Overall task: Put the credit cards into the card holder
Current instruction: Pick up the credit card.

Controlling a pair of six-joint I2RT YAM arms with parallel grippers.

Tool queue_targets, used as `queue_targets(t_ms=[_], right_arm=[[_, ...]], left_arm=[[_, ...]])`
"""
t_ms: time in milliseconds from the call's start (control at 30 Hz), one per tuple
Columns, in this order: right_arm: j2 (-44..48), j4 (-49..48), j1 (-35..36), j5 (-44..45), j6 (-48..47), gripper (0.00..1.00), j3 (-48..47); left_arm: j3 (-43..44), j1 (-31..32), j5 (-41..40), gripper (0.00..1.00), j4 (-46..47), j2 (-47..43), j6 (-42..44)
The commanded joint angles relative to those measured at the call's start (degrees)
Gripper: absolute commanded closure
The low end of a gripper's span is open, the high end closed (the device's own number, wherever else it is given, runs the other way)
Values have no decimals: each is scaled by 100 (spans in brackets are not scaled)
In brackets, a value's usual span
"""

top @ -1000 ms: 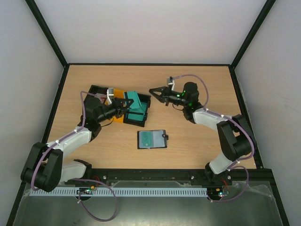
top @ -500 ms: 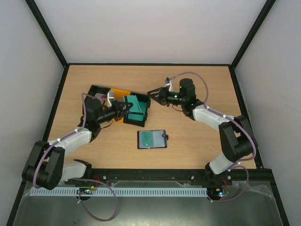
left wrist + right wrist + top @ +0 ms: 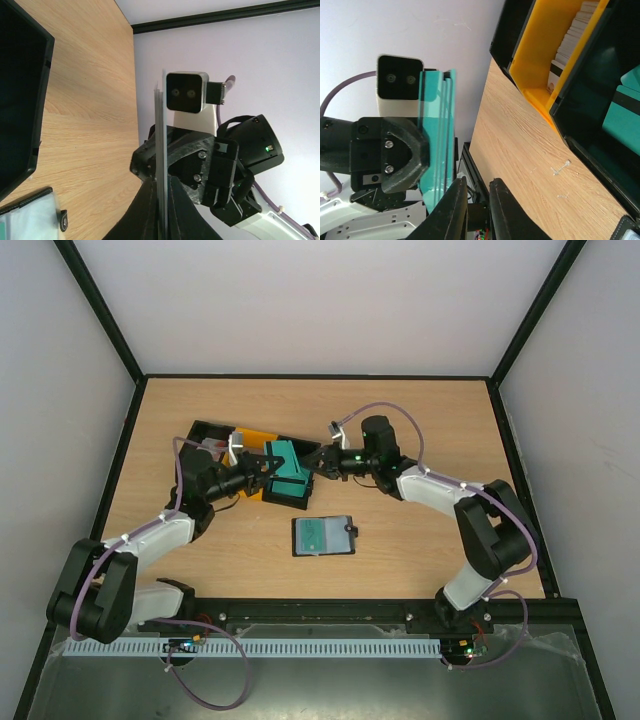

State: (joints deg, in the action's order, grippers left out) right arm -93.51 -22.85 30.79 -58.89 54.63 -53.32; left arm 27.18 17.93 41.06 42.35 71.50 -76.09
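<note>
My left gripper (image 3: 268, 466) is shut on a small stack of teal credit cards (image 3: 286, 461), held on edge above the black bin (image 3: 298, 490). In the left wrist view the cards (image 3: 161, 130) run edge-on between my fingers (image 3: 146, 210). My right gripper (image 3: 318, 466) faces them from the right, its tips close to the cards' far edge. In the right wrist view the cards (image 3: 438, 135) stand just left of my fingers (image 3: 454, 205), whose narrow gap holds nothing. The black card holder (image 3: 324, 536) lies open on the table with a teal card inside.
A yellow bin (image 3: 254, 441) and another black bin (image 3: 209, 433) sit behind the left gripper. The yellow bin (image 3: 540, 60) holds white cards (image 3: 575, 35); the near black bin (image 3: 600, 125) holds teal ones (image 3: 626, 120). A black frame borders the table.
My right gripper has moved left up to the teal cards; its jaws widened. My left gripper kept its grip and shifted only slightly.
</note>
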Motion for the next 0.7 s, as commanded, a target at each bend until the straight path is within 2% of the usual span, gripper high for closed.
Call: queue_targets(t_ms=[0, 167, 300, 433, 667], right_arm=[[-72, 8, 32, -161, -95, 86, -138], [-18, -165, 33, -215, -28, 77, -104], [183, -297, 33, 153, 89, 67, 33], [249, -650, 43, 96, 303, 66, 162], [225, -728, 74, -133, 301, 67, 146]], left_arm=[[156, 30, 139, 98, 319, -119, -116], [166, 78, 103, 98, 275, -110, -78], [177, 71, -56, 97, 44, -189, 48], [206, 83, -115, 98, -110, -246, 145], [226, 108, -64, 98, -8, -223, 77]])
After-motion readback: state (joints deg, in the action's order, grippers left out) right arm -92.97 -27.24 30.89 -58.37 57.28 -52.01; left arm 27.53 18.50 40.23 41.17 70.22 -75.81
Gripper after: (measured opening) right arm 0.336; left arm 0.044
